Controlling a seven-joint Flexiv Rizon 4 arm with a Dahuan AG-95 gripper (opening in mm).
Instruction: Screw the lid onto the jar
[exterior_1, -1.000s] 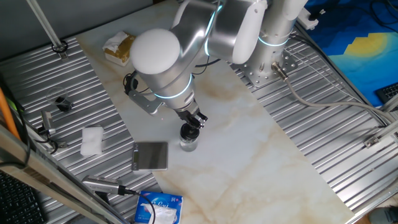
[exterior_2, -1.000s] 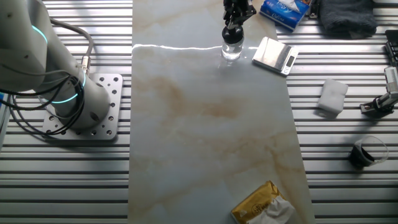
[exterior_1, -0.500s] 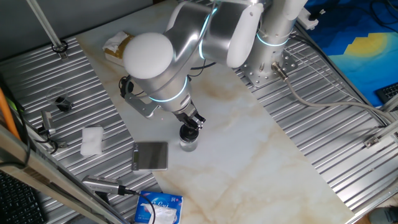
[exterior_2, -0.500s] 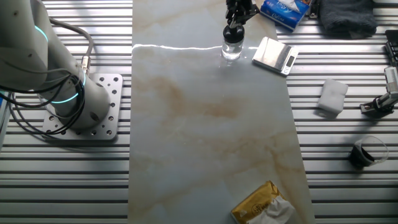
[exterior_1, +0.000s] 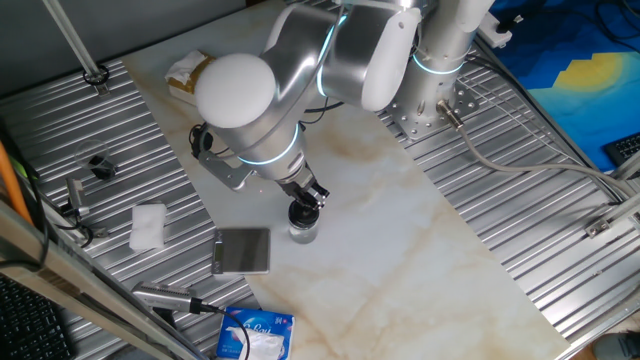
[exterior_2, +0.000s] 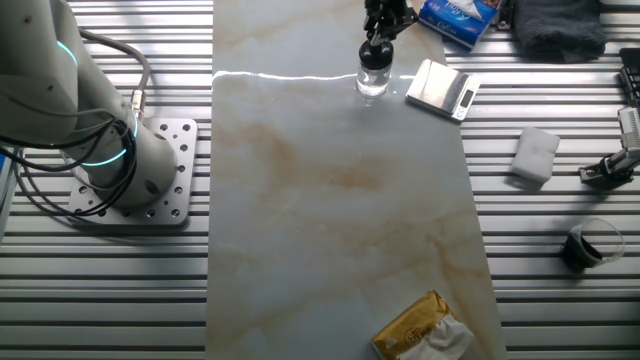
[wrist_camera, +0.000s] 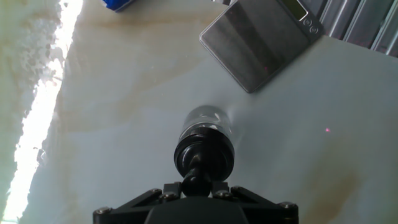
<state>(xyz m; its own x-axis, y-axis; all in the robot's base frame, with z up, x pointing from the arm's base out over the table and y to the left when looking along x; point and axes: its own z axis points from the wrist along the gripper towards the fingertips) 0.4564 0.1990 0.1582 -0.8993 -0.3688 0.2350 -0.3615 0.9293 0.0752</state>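
The small clear glass jar stands upright on the marble tabletop, just right of the grey square plate. The round black lid sits on top of the jar. My gripper comes down from above and is shut on the lid's knob. In the other fixed view the jar is near the top of the picture with the lid and gripper above it. In the hand view the lid covers the jar, and my fingertips close round the knob.
The grey square plate lies close to the jar's left, but above and right of it in the hand view. A white folded cloth, a blue packet, a brown-and-white packet and a small black part lie farther off.
The arm's elbow and wrist have swung a little to the left while the gripper stays on the lid. The jar has not moved.
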